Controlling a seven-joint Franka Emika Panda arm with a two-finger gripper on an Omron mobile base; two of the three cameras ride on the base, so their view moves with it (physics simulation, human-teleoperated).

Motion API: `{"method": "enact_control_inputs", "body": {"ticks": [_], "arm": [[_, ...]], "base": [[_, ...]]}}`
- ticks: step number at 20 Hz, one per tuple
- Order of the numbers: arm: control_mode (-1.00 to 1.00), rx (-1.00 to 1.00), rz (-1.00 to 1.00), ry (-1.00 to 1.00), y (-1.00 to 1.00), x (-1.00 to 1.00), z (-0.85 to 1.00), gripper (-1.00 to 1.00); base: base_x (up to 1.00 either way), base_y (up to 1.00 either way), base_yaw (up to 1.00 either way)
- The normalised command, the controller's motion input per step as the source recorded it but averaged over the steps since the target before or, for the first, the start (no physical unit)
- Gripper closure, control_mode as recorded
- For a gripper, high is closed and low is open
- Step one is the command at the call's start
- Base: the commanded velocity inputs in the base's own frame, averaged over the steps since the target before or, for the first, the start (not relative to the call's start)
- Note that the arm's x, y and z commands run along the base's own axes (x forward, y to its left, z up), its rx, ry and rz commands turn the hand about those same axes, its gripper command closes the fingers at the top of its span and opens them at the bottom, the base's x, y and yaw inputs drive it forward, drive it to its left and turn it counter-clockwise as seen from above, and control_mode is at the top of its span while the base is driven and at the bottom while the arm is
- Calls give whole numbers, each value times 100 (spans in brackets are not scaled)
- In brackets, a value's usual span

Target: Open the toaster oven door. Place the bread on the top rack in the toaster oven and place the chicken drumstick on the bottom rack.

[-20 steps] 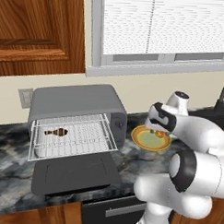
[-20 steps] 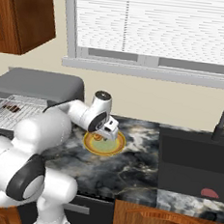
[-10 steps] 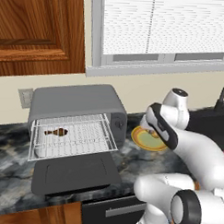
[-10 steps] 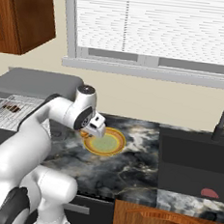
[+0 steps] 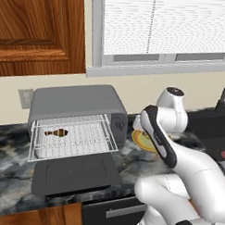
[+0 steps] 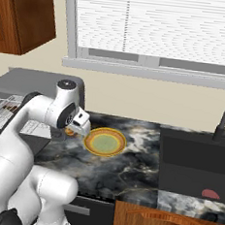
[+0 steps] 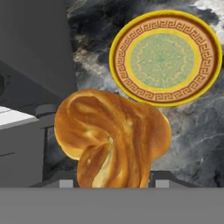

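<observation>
Toaster oven door (image 5: 77, 174) is down flat in front of the toaster oven (image 5: 74, 123), so the opening step reads as done. The chicken drumstick (image 5: 56, 132) lies on a white wire shelf inside; from the left base view I cannot tell for certain whether that shelf is the bottom rack, but it sits low in the cavity, so that step is judged likely complete. Remaining: the bread (image 7: 113, 138) must go onto the top rack. It is held off the counter in the gripper (image 7: 113, 183), jaws clamped on its lower part, just beside the oven's right side and short of the opening. In the hand view the bread is a golden-orange twisted lump, glossy crust with a paler seam near the bottom, wider than the jaws that hold it. The yellow-rimmed plate (image 6: 105, 142) with green centre sits bare on the dark marbled counter (image 6: 128, 169), near the gripper.
</observation>
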Motion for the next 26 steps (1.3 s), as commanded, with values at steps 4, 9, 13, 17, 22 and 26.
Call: {"method": "enact_control_inputs", "body": {"ticks": [4,9,13,17,22,26], "arm": [[-100,0,1,0,63,-26,19,100],[-100,0,0,-1,66,-22,20,100],[-100,-1,0,0,72,-3,16,100],[-100,-2,0,0,71,0,19,100],[-100,-5,0,0,72,2,5,100],[-100,-6,0,0,60,4,2,100]], "base": [[0,0,0],[0,0,0],[0,0,0],[0,0,0],[0,0,0],[0,0,0]]}}
